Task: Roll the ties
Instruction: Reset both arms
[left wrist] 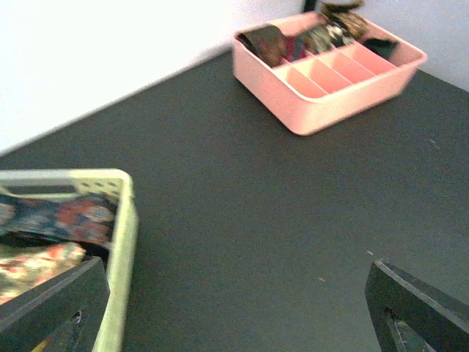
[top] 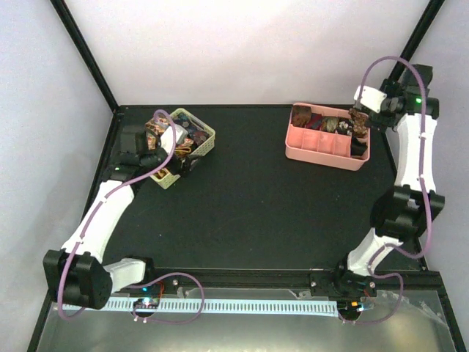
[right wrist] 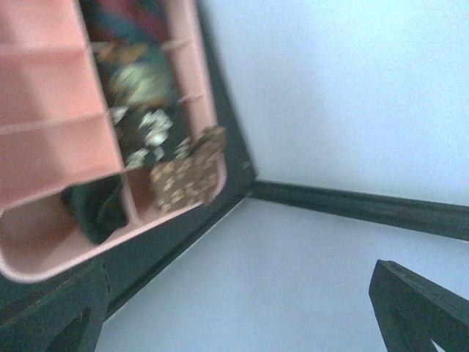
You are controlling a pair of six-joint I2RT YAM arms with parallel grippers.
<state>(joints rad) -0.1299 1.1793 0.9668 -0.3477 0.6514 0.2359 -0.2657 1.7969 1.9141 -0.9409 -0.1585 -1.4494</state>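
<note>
A broad stretch of black table [top: 264, 213] separates the basket [top: 210, 139] at the left rear from the pink tray [top: 322, 155] at the right rear, both near the back edge. Limp paisley ties [top: 192, 136] in red, navy and gold heap in the basket, and the left gripper [left wrist: 234, 301] hangs over its rim, released and holding nothing. Rolled ties [top: 326, 123] fill the tray's back compartments, a brown-gold one [right wrist: 187, 172] lapping over the end rim below the right gripper [right wrist: 234, 293], which is likewise spread.

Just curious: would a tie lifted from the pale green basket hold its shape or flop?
Probably flop: the ties lie crumpled in the basket, so they look limp. Likely light, being thin fabric. Heaped together, one may drag its neighbours out.
</note>
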